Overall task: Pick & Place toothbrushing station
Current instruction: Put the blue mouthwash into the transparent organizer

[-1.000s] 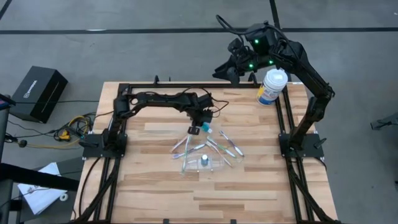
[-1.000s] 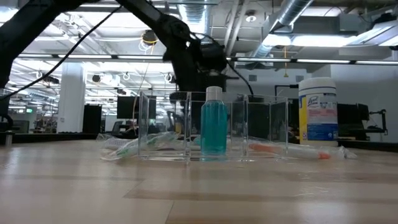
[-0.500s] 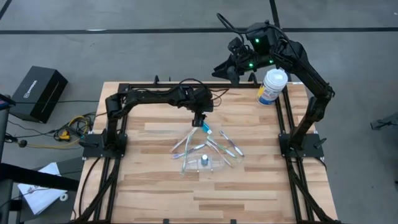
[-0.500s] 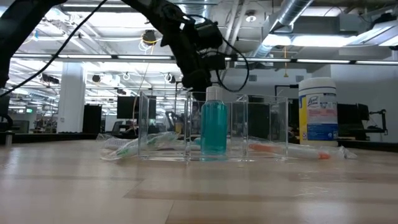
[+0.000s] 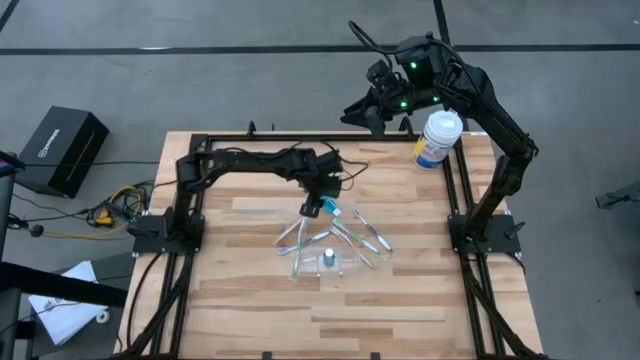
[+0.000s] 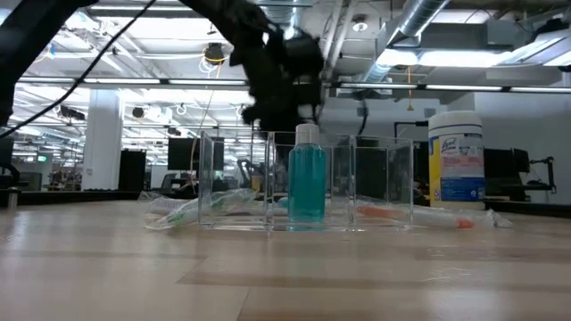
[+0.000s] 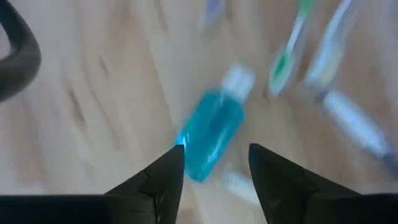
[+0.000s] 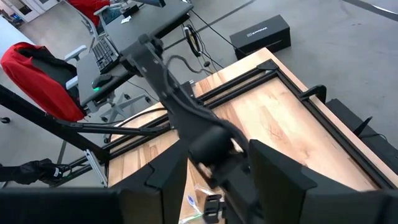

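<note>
A small teal bottle with a white cap (image 5: 331, 207) (image 7: 214, 127) lies on its side on the wooden table, far of the clear plastic container (image 5: 326, 262) (image 6: 308, 183). A second teal bottle (image 6: 307, 178) stands upright in that container. Several thin pale toothbrushes (image 5: 300, 233) (image 5: 366, 233) lie flat around it. My left gripper (image 5: 317, 206) (image 7: 214, 155) hangs open just above the lying bottle's bottom end, pointing steeply down. My right gripper (image 5: 362, 112) (image 8: 217, 158) waits open, high over the middle of the table's far edge.
A large white tub with a blue-and-yellow label (image 5: 437, 138) (image 6: 456, 159) stands at the far right corner under the right arm. A black box (image 5: 62, 150) and cables lie on the floor to the left. Bare wood spreads along the table's near side.
My left gripper has lifted a little over the lying teal bottle, swung toward the table's far edge and come back. The bottle lies about where it was. The wrist picture is blurred by this motion.
</note>
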`<state>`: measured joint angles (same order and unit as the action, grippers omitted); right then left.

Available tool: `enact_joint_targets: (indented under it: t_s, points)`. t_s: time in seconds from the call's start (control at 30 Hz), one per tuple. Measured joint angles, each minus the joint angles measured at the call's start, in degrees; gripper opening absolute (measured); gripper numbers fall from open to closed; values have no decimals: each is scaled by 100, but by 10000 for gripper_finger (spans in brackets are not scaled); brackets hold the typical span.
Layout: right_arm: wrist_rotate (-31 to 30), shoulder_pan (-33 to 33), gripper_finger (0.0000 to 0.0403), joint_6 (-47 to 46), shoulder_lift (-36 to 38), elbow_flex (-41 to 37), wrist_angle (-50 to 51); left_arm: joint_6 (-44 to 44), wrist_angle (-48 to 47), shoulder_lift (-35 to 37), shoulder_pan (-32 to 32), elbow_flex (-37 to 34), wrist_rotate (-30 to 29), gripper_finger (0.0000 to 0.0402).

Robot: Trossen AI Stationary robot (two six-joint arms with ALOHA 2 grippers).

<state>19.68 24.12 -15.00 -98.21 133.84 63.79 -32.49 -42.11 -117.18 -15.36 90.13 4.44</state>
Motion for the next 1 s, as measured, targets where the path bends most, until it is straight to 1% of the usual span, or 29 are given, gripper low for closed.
enact_joint_targets:
  t_s: [0.2, 0.4, 0.53, 0.67, 0.8, 0.87, 1.0]
  points:
    - [0, -11, 161, -1, 0, 0, -2, -72, -100, -451, -8, -1, -3, 206]
    - [0, -11, 161, -2, 0, 0, -2, -434, 47, -486, -5, 25, -11, 237]
    - [0, -11, 161, -2, 0, 0, -2, -470, 251, -548, -6, 45, -8, 247]
    - [0, -10, 161, -2, 0, 0, 0, -482, 560, -672, 1, 69, -23, 244]
    - [0, -9, 161, -2, 0, 0, 0, -482, 698, -914, 7, 85, 71, 232]
    - [0, -9, 161, -4, 0, 0, 1, -440, 633, -1042, 42, 78, 232, 224]
    - [0, -9, 161, -6, 0, 0, 8, -385, 645, -1200, 140, 88, 294, 208]
